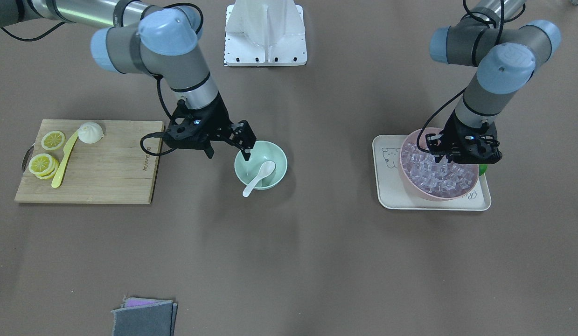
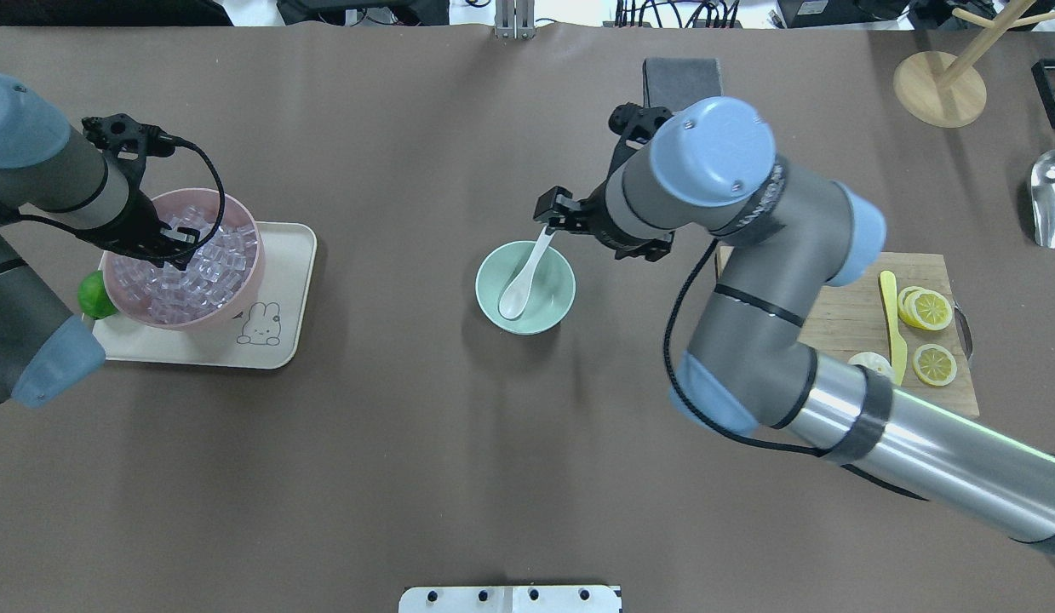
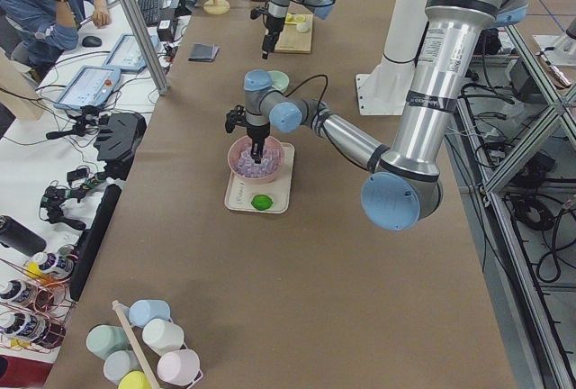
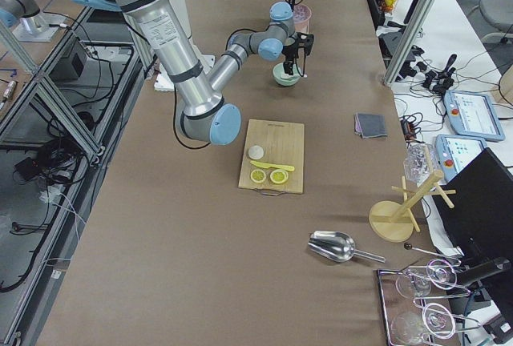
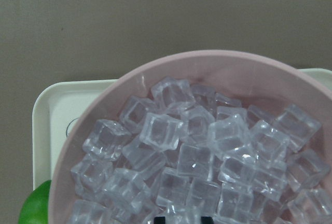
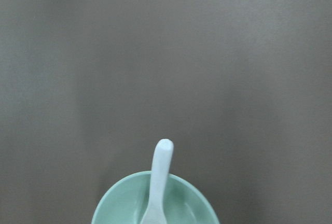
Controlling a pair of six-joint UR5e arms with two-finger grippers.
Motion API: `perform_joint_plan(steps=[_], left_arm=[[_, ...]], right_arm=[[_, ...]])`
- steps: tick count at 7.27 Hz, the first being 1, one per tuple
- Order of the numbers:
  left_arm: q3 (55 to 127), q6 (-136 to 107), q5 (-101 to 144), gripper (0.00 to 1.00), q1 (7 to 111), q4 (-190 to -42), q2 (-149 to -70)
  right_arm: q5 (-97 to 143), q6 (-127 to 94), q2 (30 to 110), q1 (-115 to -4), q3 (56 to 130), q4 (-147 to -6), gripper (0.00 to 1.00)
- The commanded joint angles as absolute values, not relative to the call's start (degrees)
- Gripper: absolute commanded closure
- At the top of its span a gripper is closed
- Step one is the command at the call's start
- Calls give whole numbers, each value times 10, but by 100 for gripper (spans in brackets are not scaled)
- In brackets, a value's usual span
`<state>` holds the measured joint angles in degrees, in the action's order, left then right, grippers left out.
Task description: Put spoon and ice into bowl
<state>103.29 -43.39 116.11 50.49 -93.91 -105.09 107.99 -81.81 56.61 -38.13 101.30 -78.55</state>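
Observation:
The white spoon (image 1: 261, 175) lies in the mint-green bowl (image 1: 275, 154), scoop inside and handle leaning over the rim; both also show in the overhead view, spoon (image 2: 518, 289) and bowl (image 2: 551, 294). My right gripper (image 1: 244, 147) hangs open just above the bowl's rim, by the handle tip, holding nothing. My left gripper (image 2: 176, 251) reaches down into the pink bowl (image 2: 237, 213) of ice. In the left wrist view its fingertips (image 5: 207, 219) stand a cube's width apart with one ice cube (image 5: 184, 208) between them.
The pink bowl stands on a cream tray (image 2: 280, 255) with a green lime (image 2: 93, 294) beside it. A wooden board (image 1: 121, 163) holds lemon slices, a bun and a yellow knife (image 1: 65, 161). A grey cloth (image 1: 144, 317) lies near the table edge.

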Motion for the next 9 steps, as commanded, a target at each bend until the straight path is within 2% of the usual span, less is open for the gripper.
perform_joint_plan(steps=[1, 2, 4, 6, 8, 9], left_arm=[[1057, -444, 1166, 100, 505, -854, -1131], [1056, -473, 1175, 100, 503, -811, -1189], [1037, -545, 1189, 100, 463, -812, -1252], [942, -631, 1182, 100, 408, -828, -1368], [825, -706, 1131, 100, 359, -979, -1407], [788, -709, 1117, 100, 345, -997, -1423]], right_arm=[[1148, -685, 692, -454, 1170, -877, 0], [1176, -620, 733, -498, 1204, -911, 0], [1221, -502, 786, -567, 1207, -923, 0], [1248, -384, 839, -628, 1201, -924, 0], [1259, -297, 888, -663, 1195, -923, 0], [1259, -275, 908, -675, 1195, -921, 0]])
